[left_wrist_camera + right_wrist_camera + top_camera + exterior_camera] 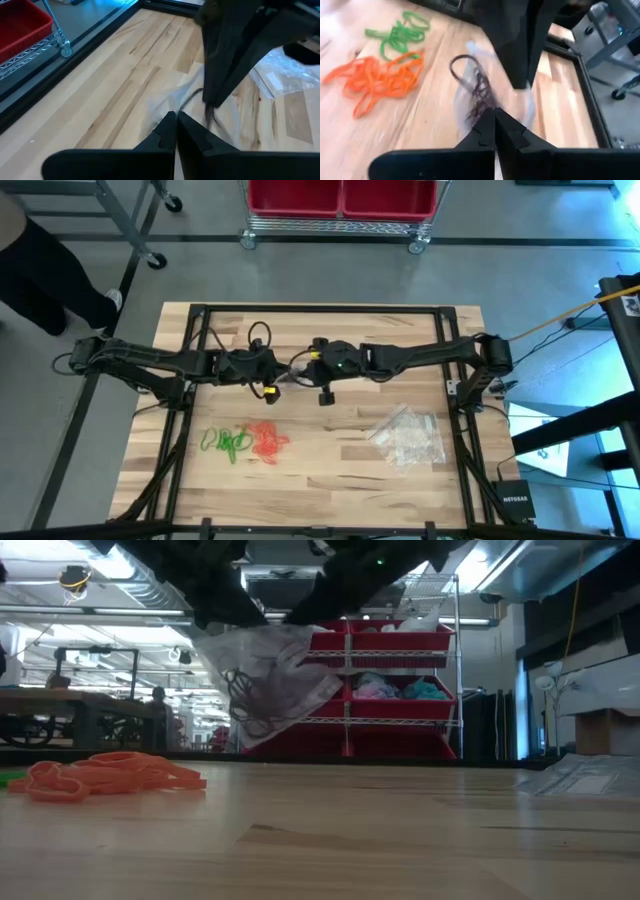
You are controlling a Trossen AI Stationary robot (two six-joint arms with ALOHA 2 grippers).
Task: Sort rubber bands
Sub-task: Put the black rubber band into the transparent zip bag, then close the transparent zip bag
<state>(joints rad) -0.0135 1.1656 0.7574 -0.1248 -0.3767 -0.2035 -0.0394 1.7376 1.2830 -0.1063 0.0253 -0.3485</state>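
Looking down in the high view, both arms are seen meeting mid-table, green rubber bands (226,443) and orange rubber bands (268,440) lying nearer the front edge, spare clear bags (408,435) to their right. In the low view, a clear bag (275,675) holding black rubber bands (245,695) is hung above the table (400,840). Left gripper (176,120) fingers are pressed shut on the bag. Right gripper (494,114) fingers are likewise clamped on it.

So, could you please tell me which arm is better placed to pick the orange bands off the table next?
Probably the left. Both grippers, left and right, are shut on the clear bag of black bands, but the orange bands lie on the left arm's side.
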